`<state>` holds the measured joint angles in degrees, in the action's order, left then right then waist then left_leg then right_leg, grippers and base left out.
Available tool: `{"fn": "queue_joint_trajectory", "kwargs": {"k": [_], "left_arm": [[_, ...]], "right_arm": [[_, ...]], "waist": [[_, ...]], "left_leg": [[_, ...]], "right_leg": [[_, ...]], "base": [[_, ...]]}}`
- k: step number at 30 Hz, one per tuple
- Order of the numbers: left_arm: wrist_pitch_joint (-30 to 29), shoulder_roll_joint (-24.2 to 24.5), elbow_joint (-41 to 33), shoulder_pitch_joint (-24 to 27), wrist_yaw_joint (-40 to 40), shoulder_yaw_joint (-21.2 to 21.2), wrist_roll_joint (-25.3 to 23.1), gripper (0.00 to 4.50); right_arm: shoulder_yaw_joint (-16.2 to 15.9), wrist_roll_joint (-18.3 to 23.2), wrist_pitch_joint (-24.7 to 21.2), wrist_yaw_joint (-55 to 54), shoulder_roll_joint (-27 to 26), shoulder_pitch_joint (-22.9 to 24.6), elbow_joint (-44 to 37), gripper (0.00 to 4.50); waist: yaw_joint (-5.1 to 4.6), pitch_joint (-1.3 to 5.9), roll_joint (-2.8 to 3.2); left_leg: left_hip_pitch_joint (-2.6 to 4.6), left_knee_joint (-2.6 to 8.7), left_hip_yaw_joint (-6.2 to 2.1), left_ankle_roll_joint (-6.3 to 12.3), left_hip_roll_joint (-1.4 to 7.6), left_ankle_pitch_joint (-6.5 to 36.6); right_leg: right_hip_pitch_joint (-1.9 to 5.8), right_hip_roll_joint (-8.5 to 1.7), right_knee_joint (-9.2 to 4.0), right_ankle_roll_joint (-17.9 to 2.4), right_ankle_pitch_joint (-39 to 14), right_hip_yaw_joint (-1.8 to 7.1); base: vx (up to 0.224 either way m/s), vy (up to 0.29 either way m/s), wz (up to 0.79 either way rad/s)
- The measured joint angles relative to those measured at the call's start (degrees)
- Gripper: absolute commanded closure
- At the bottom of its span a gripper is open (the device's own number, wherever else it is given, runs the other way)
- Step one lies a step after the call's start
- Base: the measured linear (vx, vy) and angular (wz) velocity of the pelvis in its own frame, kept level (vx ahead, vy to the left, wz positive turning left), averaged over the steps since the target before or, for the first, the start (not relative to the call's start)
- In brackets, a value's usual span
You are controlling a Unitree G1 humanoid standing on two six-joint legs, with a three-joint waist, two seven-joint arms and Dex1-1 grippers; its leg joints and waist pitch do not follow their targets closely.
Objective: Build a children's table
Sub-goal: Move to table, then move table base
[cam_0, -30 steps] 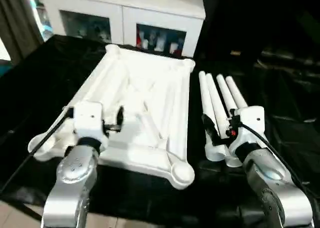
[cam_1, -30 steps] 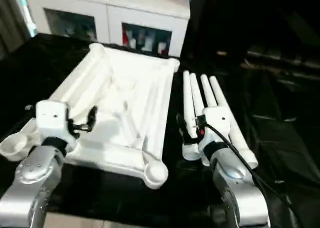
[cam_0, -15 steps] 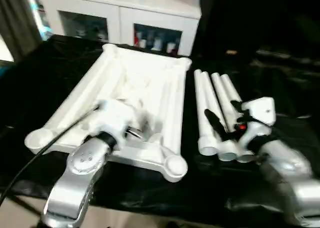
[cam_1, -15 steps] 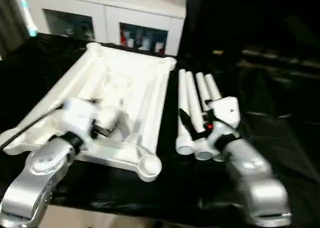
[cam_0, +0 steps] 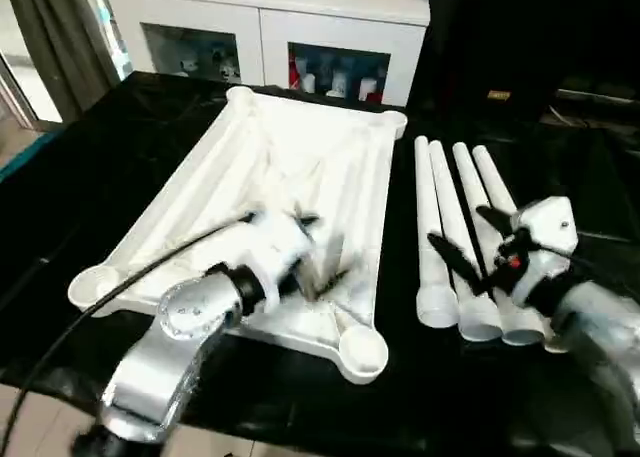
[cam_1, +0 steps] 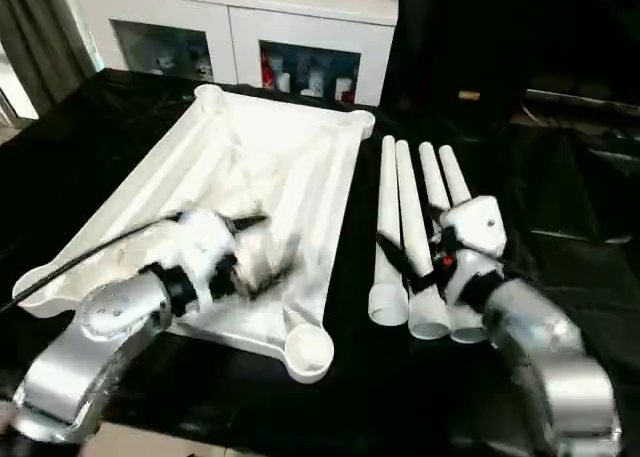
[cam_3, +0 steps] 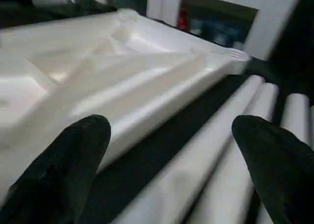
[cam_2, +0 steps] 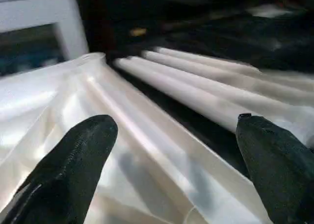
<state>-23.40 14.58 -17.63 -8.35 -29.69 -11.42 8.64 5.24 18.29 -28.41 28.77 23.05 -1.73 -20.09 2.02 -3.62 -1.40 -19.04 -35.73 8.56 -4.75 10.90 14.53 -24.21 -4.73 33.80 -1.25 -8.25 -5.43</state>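
Observation:
The children's table lies in parts on a black cloth. Its white tabletop (cam_0: 300, 157) rests upside down, ribbed underside up, with round sockets at the corners. The legs (cam_0: 450, 217), several white tubes, lie side by side just right of it. My left gripper (cam_0: 320, 257) hovers open over the tabletop's near end, its fingers (cam_2: 73, 170) spread wide and holding nothing. My right gripper (cam_0: 472, 242) hangs open over the near ends of the legs, with both fingers to the right of the gap between tabletop (cam_3: 122, 77) and legs (cam_3: 196, 175).
A white glass-door cabinet (cam_0: 270, 27) stands behind the black-covered work surface (cam_0: 90, 157). A dark curtain (cam_0: 60, 37) hangs at far left. The surface's front edge runs close below both forearms, and a black cable (cam_0: 130, 277) trails from the left wrist.
The head camera has shifted. My left gripper has swung right from the tabletop's near left side to its near middle. My right gripper has turned over the legs' near ends. Both stay open.

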Motion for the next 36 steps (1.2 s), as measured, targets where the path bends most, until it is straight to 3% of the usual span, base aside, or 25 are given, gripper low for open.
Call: {"fn": "queue_joint_trajectory", "kwargs": {"k": [2,5,11,14,17,19,20,22,23,24,25,26,27,28,29,30,31,32,33,34,35,36], "left_arm": [[0.0,0.2,-0.2,1.3,0.0,0.6,1.4,0.03],[0.0,4.5,-2.5,3.1,-4.8,-0.9,2.6,0.03],[0.1,8.9,-3.6,-0.2,-12.4,-3.6,3.3,0.03],[4.3,5.8,-1.5,-0.8,-8.1,-2.4,0.9,0.03],[5.0,1.5,-0.9,0.2,-1.2,1.5,0.6,0.03],[4.3,-0.4,-0.9,1.6,3.0,3.6,0.8,0.03],[2.9,-1.4,-1.1,2.8,5.4,5.0,0.7,0.03],[-0.4,-2.3,-1.2,4.1,8.5,6.8,0.7,0.03],[-2.9,-3.1,-1.1,4.6,10.4,8.2,0.7,0.03],[-3.8,-4.2,-1.2,5.0,11.6,9.2,0.7,0.03],[-3.9,-5.8,-1.2,5.4,12.8,10.0,0.8,0.03],[-3.8,-7.2,-1.2,5.9,13.7,10.1,0.8,0.03],[-3.8,-7.9,-1.2,6.2,13.8,8.9,0.9,0.03],[-3.6,-8.0,-1.5,6.3,14.1,8.1,0.8,0.03],[-3.3,-7.9,-1.9,6.2,14.4,7.9,0.5,0.03],[-3.0,-7.5,-2.2,6.2,15.0,7.5,-0.5,0.03],[-2.6,-6.6,-2.6,6.2,15.7,6.6,-2.1,0.03],[-2.5,-6.0,-3.2,6.1,16.4,5.6,-3.8,0.03],[-2.5,-6.1,-3.7,6.0,16.8,5.1,-4.3,0.03],[-2.5,-6.5,-3.7,5.8,17.0,4.6,-4.5,0.03],[-2.9,-7.5,-3.6,6.1,17.4,4.5,-4.4,0.03],[-3.2,-8.1,-3.6,6.2,17.8,4.8,-4.4,0.03]], "right_arm": [[-0.9,0.2,-0.1,0.7,0.4,1.4,-0.5,0.00],[-2.7,0.0,0.4,3.5,2.7,2.5,-0.6,0.00],[-2.9,-0.7,1.7,6.6,6.3,0.1,0.0,0.00],[-2.0,-2.2,1.7,3.5,5.3,-0.2,0.1,0.00],[-0.2,-3.3,1.5,-3.9,-0.8,0.2,-0.1,0.00],[0.3,-3.2,0.3,-9.0,-5.0,2.3,-0.7,0.00],[0.6,-3.2,-0.3,-11.6,-8.0,4.8,-2.6,0.00],[-0.6,-3.2,-0.5,-13.9,-11.1,8.1,-5.1,0.00],[-1.7,-3.2,-0.9,-14.7,-11.7,8.8,-5.9,0.00],[-1.7,-3.1,-0.9,-15.3,-11.9,8.8,-6.7,0.00],[-1.1,-3.1,-1.0,-16.2,-12.2,8.7,-7.3,0.00],[-0.4,-3.1,-1.3,-17.1,-12.9,9.1,-7.5,0.00],[0.2,-3.2,-1.5,-17.8,-13.4,9.9,-7.5,0.00],[0.6,-3.3,-1.9,-18.6,-13.5,10.1,-7.5,0.00],[0.9,-3.4,-2.1,-19.0,-13.5,9.8,-7.6,0.00],[1.0,-3.5,-2.3,-19.5,-13.5,9.5,-7.5,0.00],[1.0,-3.6,-2.5,-19.7,-13.5,8.8,-7.5,0.00],[1.2,-3.7,-2.6,-19.8,-13.3,7.5,-7.5,0.00],[1.3,-3.7,-2.6,-19.8,-13.0,6.5,-7.5,0.00],[1.3,-3.7,-2.6,-19.8,-12.8,5.8,-7.6,0.00],[1.0,-3.9,-2.7,-19.7,-12.7,6.1,-7.5,0.00],[0.8,-3.9,-2.8,-19.5,-12.6,6.0,-7.5,0.00]], "waist": [[0.21,0.05,-0.19],[0.54,0.06,-0.29],[0.65,0.09,-0.25],[0.53,0.12,-0.17],[0.25,0.21,-0.05],[-0.44,0.45,0.49],[-0.77,0.68,0.98],[-1.27,0.83,1.28],[-1.27,1.14,0.21],[-0.96,1.51,-0.48],[0.04,1.59,-0.60],[0.99,1.44,-0.90],[1.46,1.44,-1.58],[1.88,1.33,-2.33],[2.30,1.22,-2.49],[2.57,1.09,-2.22],[2.82,1.03,-1.78],[2.67,0.89,-0.93],[1.97,0.83,-0.36],[0.93,0.94,1.40],[-0.88,0.37,2.73],[-2.25,0.56,2.82]], "left_leg": [[-0.02,0.02,0.01,-0.01,0.00,0.0],[-0.01,0.02,0.06,-0.04,0.05,0.0],[0.07,0.02,0.22,-0.56,0.10,-0.2],[0.00,0.03,0.23,-0.68,0.09,-0.3],[-0.04,0.10,0.15,-0.83,0.13,-0.5],[0.04,0.13,-0.43,-1.02,0.86,-0.6],[0.09,0.19,-0.58,-1.20,1.84,-0.8],[0.24,0.20,-0.53,-1.44,3.08,-1.3],[1.04,0.25,1.37,-1.88,3.96,-1.4],[1.26,-0.95,3.46,-1.35,4.38,-0.9],[0.65,-2.64,3.48,1.14,4.33,0.8],[0.24,-5.21,2.16,3.53,2.13,2.3],[-0.31,-7.31,1.33,4.36,-1.25,2.9],[-0.76,-8.55,0.89,4.46,-5.23,3.0],[-1.41,-9.08,0.30,4.49,-8.79,3.3],[-1.58,-9.62,-0.61,4.74,-10.57,3.4],[-1.77,-9.94,-1.65,4.84,-11.43,3.5],[-1.83,-9.07,-4.07,4.88,-11.27,3.5],[-1.52,-6.52,-5.54,4.95,-10.44,3.5],[-1.18,-4.79,-6.25,4.27,-8.53,2.2],[-1.50,-4.90,-6.35,4.43,-7.11,2.3],[-2.13,-4.79,-6.37,4.45,-6.38,1.8]], "right_leg": [[-0.10,0.00,0.22,-0.1,-0.2,0.02],[-0.09,0.00,0.30,0.3,-0.4,0.04],[0.29,0.00,0.33,0.3,-0.4,0.33],[0.36,0.00,0.32,0.3,-0.4,0.35],[0.37,0.03,0.33,0.4,-0.4,0.26],[0.65,0.54,-0.15,0.2,-0.4,-0.25],[1.10,1.16,-0.71,-0.4,-0.2,-0.87],[1.04,1.45,1.10,-2.3,-1.0,-1.64],[-0.54,1.56,3.31,-4.0,-2.6,-1.17],[-0.97,2.18,4.32,-2.6,-3.1,0.00],[-1.61,3.48,4.84,-2.6,-3.3,1.93],[-1.80,4.26,5.11,-2.5,-3.3,3.89],[-1.75,5.25,5.05,-2.3,-3.2,6.52],[-1.58,6.81,5.02,-2.0,-3.0,9.95],[-1.26,8.55,4.81,-1.7,-2.7,12.71],[-0.67,9.75,4.40,-1.4,-2.5,13.99],[-0.17,10.62,3.86,-1.3,-2.3,14.67],[0.33,11.63,2.85,-1.2,-2.0,14.58],[0.38,11.78,2.28,-1.1,-1.4,13.48],[0.50,11.74,1.46,-1.0,-0.8,11.35],[0.94,10.94,0.60,-0.9,-1.5,8.58],[0.23,9.03,4.43,0.4,-4.3,5.41]], "base": [[0.000,0.000,0.00],[0.000,0.000,0.00],[0.000,0.000,0.00],[0.000,0.000,0.00],[0.000,0.000,0.00],[0.016,-0.026,0.02],[0.063,-0.101,0.12],[0.065,-0.121,0.13],[0.098,-0.152,-0.13],[0.098,-0.152,-0.13],[0.092,-0.140,-0.52],[0.027,-0.062,-0.33],[0.020,-0.119,-0.52],[-0.015,-0.090,-0.40],[-0.033,-0.096,-0.67],[-0.026,-0.039,-0.47],[-0.036,0.017,-0.58],[-0.057,0.073,-0.55],[-0.057,0.073,-0.55],[-0.131,0.129,-0.10],[-0.135,0.123,0.25],[-0.135,0.123,0.25]]}}
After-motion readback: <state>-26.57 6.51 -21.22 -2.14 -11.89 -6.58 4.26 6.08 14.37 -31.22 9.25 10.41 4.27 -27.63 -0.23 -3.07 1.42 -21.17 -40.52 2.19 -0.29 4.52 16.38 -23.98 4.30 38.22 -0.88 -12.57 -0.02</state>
